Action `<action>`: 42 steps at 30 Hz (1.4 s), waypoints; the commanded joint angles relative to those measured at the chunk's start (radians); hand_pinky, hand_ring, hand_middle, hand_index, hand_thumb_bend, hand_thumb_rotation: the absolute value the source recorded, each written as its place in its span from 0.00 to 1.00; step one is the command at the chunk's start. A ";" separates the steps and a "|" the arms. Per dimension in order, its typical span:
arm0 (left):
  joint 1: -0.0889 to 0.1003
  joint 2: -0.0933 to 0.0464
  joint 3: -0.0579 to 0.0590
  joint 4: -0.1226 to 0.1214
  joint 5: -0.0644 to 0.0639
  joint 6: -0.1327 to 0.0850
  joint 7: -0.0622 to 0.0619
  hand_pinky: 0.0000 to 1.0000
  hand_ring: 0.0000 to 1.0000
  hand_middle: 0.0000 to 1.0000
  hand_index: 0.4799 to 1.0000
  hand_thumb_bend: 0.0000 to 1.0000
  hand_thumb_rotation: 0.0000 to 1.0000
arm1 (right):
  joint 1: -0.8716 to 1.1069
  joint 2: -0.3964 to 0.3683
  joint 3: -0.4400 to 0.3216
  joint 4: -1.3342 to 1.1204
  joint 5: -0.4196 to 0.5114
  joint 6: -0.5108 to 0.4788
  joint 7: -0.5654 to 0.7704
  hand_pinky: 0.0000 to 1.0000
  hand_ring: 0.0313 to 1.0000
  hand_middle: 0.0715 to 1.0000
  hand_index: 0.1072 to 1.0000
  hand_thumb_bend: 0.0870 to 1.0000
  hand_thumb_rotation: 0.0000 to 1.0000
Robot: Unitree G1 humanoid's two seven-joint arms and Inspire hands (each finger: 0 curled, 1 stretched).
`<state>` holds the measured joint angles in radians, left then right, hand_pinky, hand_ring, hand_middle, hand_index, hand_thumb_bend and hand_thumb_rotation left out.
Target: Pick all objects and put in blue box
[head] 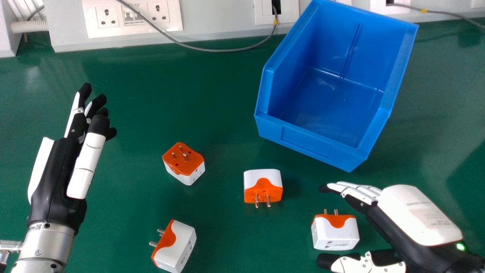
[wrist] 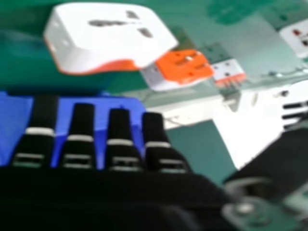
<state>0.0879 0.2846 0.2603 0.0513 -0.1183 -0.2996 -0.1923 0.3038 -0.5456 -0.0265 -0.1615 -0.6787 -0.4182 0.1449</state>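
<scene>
Green surface (head: 125, 212) carries four orange-and-white adapters, and the blue box (head: 326, 148) sits beyond them. Our right hand (head: 420, 216) has its fingers wide around the nearest adapter (head: 335, 233), apparently not gripping. If we close off-centre, its smooth casing could twist or squirt free; lifted too low, it might catch the box's front lip. Our left hand (head: 81, 151) idles at the head view's left, fingers straight.
</scene>
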 commanded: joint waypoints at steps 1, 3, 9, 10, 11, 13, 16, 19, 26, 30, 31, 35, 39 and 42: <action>-0.012 0.010 0.009 -0.012 -0.004 -0.004 0.000 0.86 0.95 0.96 1.00 0.79 0.96 | -0.018 -0.022 0.006 -0.001 -0.005 0.006 -0.003 0.73 0.84 0.86 0.83 0.45 0.72; -0.012 0.010 0.010 -0.015 -0.004 -0.002 0.000 0.86 0.95 0.96 1.00 0.79 0.96 | -0.025 -0.031 0.015 0.006 -0.014 0.009 -0.006 0.73 0.84 0.86 0.83 0.45 0.72; -0.011 0.008 0.007 -0.034 0.002 0.013 0.006 0.86 0.95 0.96 1.00 0.79 0.96 | -0.065 -0.062 0.045 0.028 -0.033 0.029 0.009 0.72 0.83 0.86 0.83 0.45 0.71; -0.012 0.008 0.006 -0.034 0.003 0.013 0.007 0.86 0.95 0.96 1.00 0.79 0.96 | -0.073 -0.066 0.050 0.033 -0.036 0.033 0.013 0.72 0.83 0.85 0.83 0.45 0.70; -0.013 0.008 0.006 -0.033 0.004 0.014 0.007 0.86 0.95 0.96 1.00 0.79 0.96 | -0.081 -0.071 0.056 0.037 -0.038 0.038 0.018 0.72 0.83 0.85 0.83 0.45 0.70; -0.012 0.007 0.005 -0.033 0.005 0.014 0.008 0.86 0.95 0.96 1.00 0.79 0.96 | -0.093 -0.078 0.065 0.038 -0.041 0.052 0.030 0.72 0.83 0.85 0.83 0.45 0.70; -0.012 0.006 0.004 -0.035 0.005 0.017 0.008 0.86 0.95 0.96 1.00 0.79 0.96 | -0.105 -0.083 0.075 0.036 -0.039 0.078 0.053 0.72 0.83 0.85 0.82 0.46 0.69; -0.011 0.005 0.003 -0.039 0.005 0.020 0.009 0.86 0.95 0.96 1.00 0.79 0.96 | -0.117 -0.082 0.087 0.028 -0.044 0.112 0.077 0.72 0.83 0.85 0.82 0.45 0.67; -0.005 0.005 0.003 -0.059 0.009 0.032 0.011 0.86 0.95 0.96 1.00 0.79 0.95 | -0.145 -0.089 0.123 0.014 -0.087 0.170 0.108 0.72 0.83 0.85 0.82 0.44 0.65; -0.002 0.006 0.004 -0.066 0.010 0.035 0.011 0.85 0.95 0.96 1.00 0.79 0.95 | -0.165 -0.094 0.144 0.028 -0.086 0.186 0.125 0.71 0.83 0.85 0.81 0.44 0.64; 0.000 0.006 0.004 -0.068 0.011 0.036 0.011 0.86 0.95 0.96 1.00 0.79 0.95 | -0.169 -0.094 0.148 0.031 -0.084 0.192 0.130 0.71 0.83 0.85 0.81 0.44 0.64; 0.003 0.008 0.005 -0.073 0.010 0.041 0.010 0.86 0.95 0.96 1.00 0.79 0.95 | -0.189 -0.096 0.164 0.041 -0.077 0.211 0.159 0.71 0.83 0.85 0.81 0.44 0.63; 0.008 0.007 0.005 -0.084 0.009 0.049 0.009 0.86 0.95 0.96 1.00 0.80 0.95 | -0.210 -0.098 0.176 0.052 -0.071 0.224 0.178 0.70 0.83 0.85 0.81 0.44 0.61; 0.011 0.006 0.005 -0.091 0.009 0.055 0.010 0.86 0.95 0.96 1.00 0.80 0.95 | -0.224 -0.100 0.181 0.064 -0.065 0.224 0.178 0.70 0.82 0.85 0.81 0.44 0.59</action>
<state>0.0943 0.2843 0.2596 -0.0107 -0.1156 -0.2450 -0.1875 0.0984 -0.6292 0.1548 -0.0973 -0.7513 -0.1963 0.3237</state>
